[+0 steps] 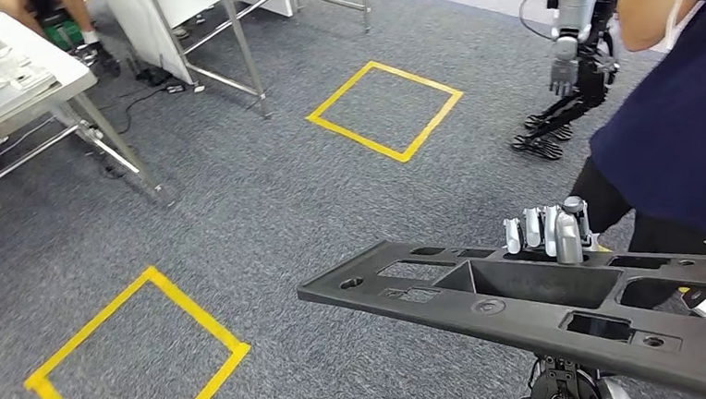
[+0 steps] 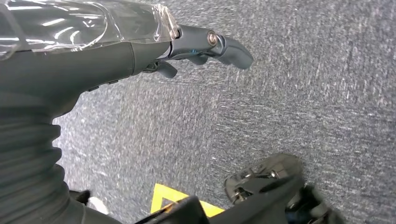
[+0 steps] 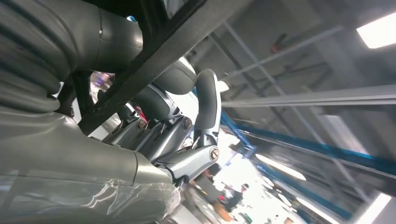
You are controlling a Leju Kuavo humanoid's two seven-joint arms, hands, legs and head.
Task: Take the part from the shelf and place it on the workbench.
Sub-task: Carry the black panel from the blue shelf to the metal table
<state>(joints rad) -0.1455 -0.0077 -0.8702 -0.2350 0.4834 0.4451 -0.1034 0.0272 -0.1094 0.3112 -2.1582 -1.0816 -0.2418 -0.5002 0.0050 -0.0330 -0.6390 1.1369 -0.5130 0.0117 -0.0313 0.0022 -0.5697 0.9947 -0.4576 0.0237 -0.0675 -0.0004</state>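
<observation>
A long black moulded part (image 1: 541,308) with several recesses and holes crosses the lower right of the head view, carried above the carpet. My right hand (image 1: 548,232) grips it, with silver fingers hooked over its far edge. Seen from the right wrist, the fingers (image 3: 163,128) wrap around the part's dark rim (image 3: 187,32). My left hand (image 2: 205,46) hangs over the grey carpet and holds nothing, its thumb stretched out. A white-topped workbench (image 1: 55,74) on metal legs stands at the far left.
A person in a navy top (image 1: 677,115) stands close on the right, beside the part. Another humanoid robot (image 1: 577,56) stands at the far right. Two yellow tape squares (image 1: 385,110) (image 1: 137,361) mark the carpet. More metal-legged tables (image 1: 228,31) stand at the back.
</observation>
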